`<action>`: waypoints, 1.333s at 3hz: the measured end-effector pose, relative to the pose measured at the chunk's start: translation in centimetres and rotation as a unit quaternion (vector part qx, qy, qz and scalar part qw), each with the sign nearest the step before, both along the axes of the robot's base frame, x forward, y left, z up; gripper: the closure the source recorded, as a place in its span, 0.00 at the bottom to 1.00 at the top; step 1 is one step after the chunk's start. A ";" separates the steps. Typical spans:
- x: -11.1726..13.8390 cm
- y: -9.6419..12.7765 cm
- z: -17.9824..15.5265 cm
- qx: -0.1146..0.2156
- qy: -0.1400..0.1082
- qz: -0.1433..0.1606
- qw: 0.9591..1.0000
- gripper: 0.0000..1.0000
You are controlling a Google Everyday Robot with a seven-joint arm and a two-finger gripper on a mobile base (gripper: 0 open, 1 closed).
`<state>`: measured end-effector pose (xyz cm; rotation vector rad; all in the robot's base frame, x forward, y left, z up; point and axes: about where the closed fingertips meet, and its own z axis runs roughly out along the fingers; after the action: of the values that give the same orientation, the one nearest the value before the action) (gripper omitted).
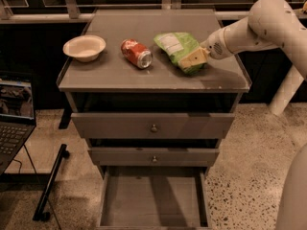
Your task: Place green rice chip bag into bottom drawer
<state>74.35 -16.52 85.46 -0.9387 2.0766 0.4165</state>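
The green rice chip bag (180, 50) lies on the cabinet top (153, 75), right of centre, its white label panel facing up. My gripper (194, 59) reaches in from the right on the white arm (254, 28) and rests at the bag's right front end, its tan fingers (196, 57) against the bag. The bottom drawer (153, 200) is pulled open below the cabinet, with a bare grey floor and low side walls.
A red soda can (136, 53) lies on its side left of the bag. A white bowl (84, 47) stands at the top's left end. Two shut drawer fronts with round knobs (154, 127) are above the open drawer. A laptop (14, 114) is at the left.
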 end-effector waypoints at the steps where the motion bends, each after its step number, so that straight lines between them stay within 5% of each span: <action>1: 0.0 0.0 0.0 0.000 0.000 0.000 1.000 0.64; 2: 0.0 0.0 0.0 0.000 0.000 0.000 1.000 0.88; 3: 0.0 0.0 0.0 0.000 0.000 0.000 1.000 1.00; 4: -1.3 0.0 0.9 -0.005 0.002 0.024 1.000 1.00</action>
<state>73.07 -16.56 86.38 -0.9967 2.0635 0.4341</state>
